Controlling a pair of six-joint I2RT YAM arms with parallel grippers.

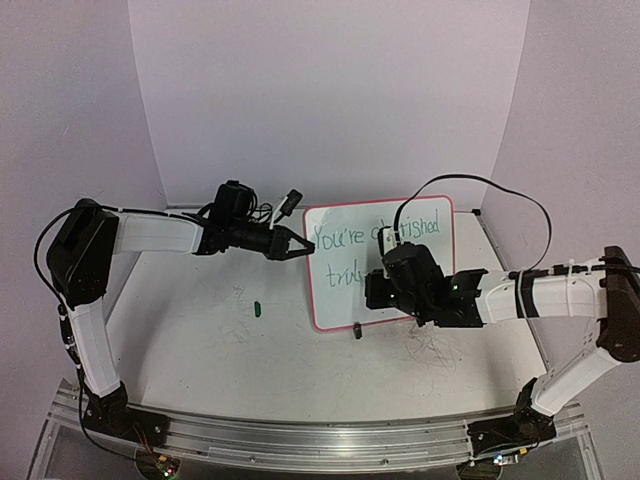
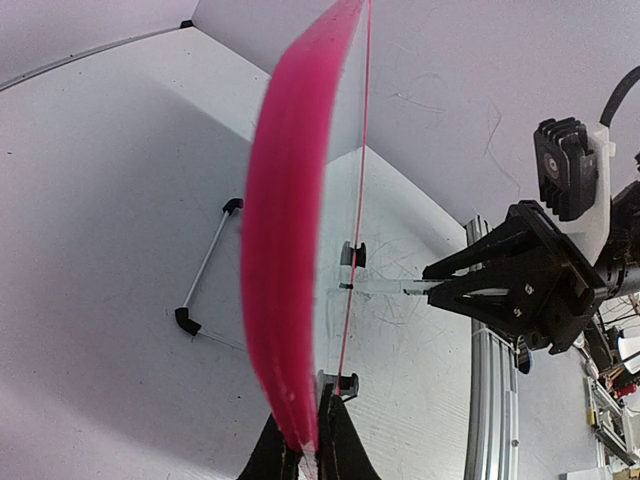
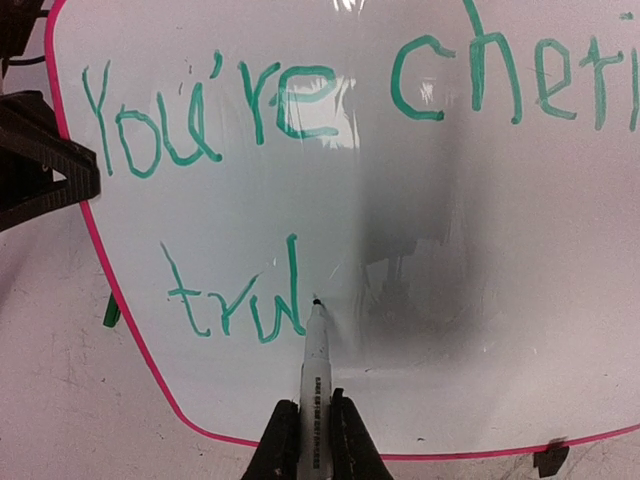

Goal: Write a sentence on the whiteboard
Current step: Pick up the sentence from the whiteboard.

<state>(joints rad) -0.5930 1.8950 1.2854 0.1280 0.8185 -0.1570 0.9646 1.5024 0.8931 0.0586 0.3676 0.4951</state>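
The whiteboard (image 1: pixel 430 290) with its pink frame stands upright mid-table. Its green sentence (image 1: pixel 350 238) reads "You're cherished" with "trul" on a second line (image 3: pixel 235 295). My left gripper (image 2: pixel 308 450) is shut on the board's pink left edge (image 2: pixel 285 250), also seen in the top view (image 1: pixel 290 245). My right gripper (image 3: pixel 314 440) is shut on a white marker (image 3: pixel 316 370) whose dark tip rests on the board just right of "trul". In the top view my right gripper (image 1: pixel 392 262) hides part of "cherished".
A small green marker cap (image 1: pixel 257 308) lies on the table left of the board. A black foot (image 1: pixel 357 327) sits at the board's lower edge. The board's wire stand (image 2: pixel 205 265) shows behind it. Grey scratch marks (image 1: pixel 435 350) cover the tabletop.
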